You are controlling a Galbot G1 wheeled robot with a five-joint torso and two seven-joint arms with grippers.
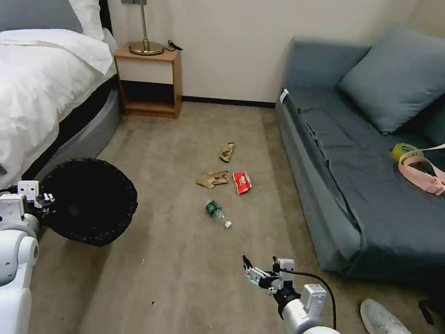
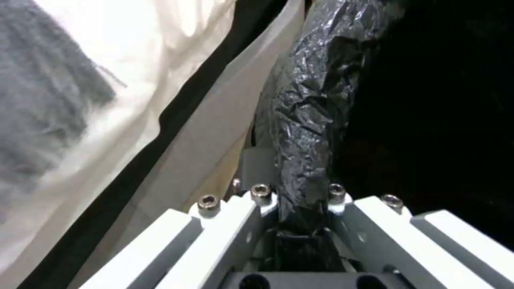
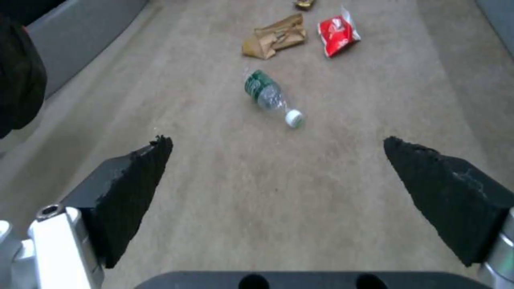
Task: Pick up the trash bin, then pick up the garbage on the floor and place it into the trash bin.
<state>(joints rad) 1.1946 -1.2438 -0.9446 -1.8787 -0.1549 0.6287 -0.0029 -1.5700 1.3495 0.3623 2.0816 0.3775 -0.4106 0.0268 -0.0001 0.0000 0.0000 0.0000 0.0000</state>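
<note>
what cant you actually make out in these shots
- Inside of the black-bagged round trash bin: head view, too dark to see.
- Left gripper fingertips: left wrist view, hidden by the bag rim they clamp.
- Gold-brown candy wrapper: right wrist view, cut off by the edge.
- Red snack packet print: too small.

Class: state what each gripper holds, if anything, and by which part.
The left gripper is shut on the bag-covered rim of the trash bin. The right gripper is open and holds nothing.
</note>
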